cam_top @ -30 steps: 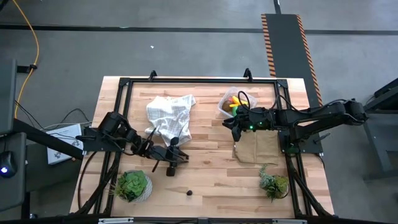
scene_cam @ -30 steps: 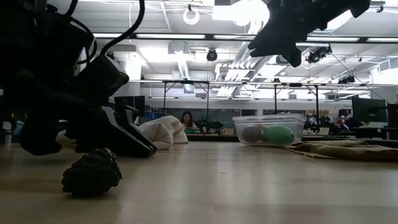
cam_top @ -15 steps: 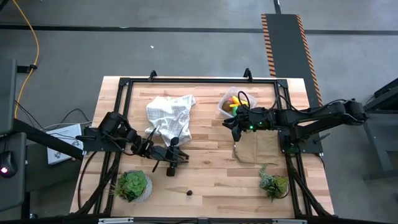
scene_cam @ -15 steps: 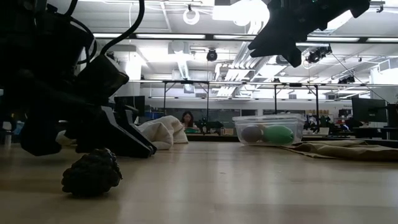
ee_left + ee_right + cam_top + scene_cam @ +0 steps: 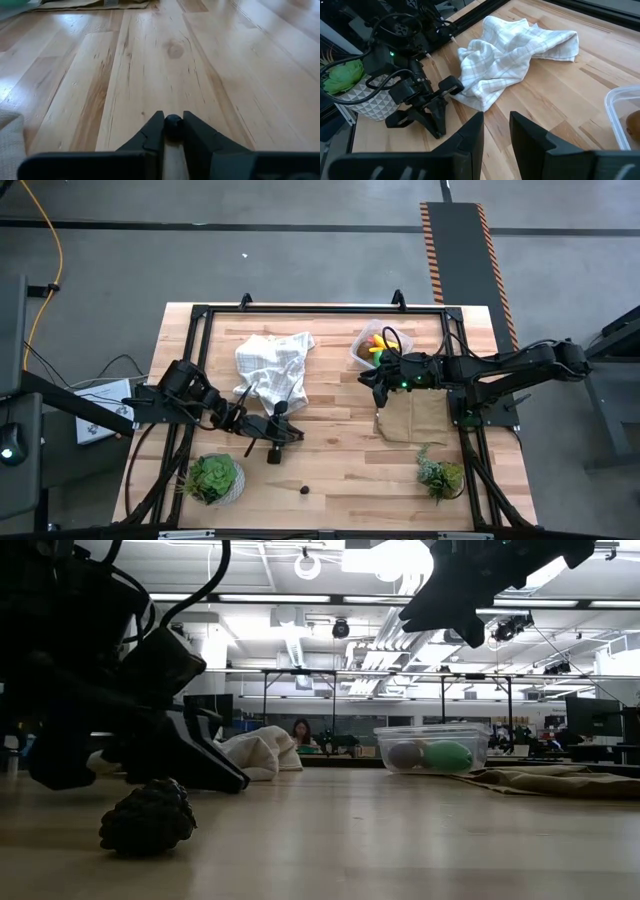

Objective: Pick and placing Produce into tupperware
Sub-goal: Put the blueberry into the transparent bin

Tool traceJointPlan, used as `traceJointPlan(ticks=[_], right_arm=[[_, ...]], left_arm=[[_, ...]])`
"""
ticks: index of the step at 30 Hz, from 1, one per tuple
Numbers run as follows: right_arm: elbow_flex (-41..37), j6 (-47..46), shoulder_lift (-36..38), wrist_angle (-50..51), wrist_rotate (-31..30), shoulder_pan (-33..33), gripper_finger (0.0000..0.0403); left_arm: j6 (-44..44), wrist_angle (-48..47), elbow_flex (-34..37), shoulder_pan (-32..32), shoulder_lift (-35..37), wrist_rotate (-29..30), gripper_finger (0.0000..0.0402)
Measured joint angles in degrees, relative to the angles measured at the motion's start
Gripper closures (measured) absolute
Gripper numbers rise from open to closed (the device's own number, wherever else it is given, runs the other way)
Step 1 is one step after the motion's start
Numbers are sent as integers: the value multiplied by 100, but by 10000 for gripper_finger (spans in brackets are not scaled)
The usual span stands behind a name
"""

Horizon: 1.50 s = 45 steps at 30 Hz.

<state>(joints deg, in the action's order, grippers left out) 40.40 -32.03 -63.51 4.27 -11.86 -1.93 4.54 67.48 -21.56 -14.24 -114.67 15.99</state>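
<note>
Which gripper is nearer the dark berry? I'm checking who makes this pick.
Left. The left gripper has its fingers around the dark berry on the table. The right gripper hangs far off beside the tupperware.

Bare planks [image 5: 340, 455] — cloth [image 5: 270, 365] behind

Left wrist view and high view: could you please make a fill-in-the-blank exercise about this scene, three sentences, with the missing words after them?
1. The left hand is down on the table, its fingers shut on a small dark ____.
2. The right hand hovers open and empty near the clear ____ that holds produce.
3. The crumpled checked cloth is ____ in colour.

Missing words: berry; tupperware; white.
</note>
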Motion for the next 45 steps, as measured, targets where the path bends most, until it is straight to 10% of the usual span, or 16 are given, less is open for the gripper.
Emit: traceJointPlan(ticks=[26,45], right_arm=[[0,-2,0,2,0,0,318],[0,-44,-2,-437,272,0,318]], left_arm=[[18,416,16,2,174,-149,349],[192,-2652,-118,1051,3450,-808,346]])
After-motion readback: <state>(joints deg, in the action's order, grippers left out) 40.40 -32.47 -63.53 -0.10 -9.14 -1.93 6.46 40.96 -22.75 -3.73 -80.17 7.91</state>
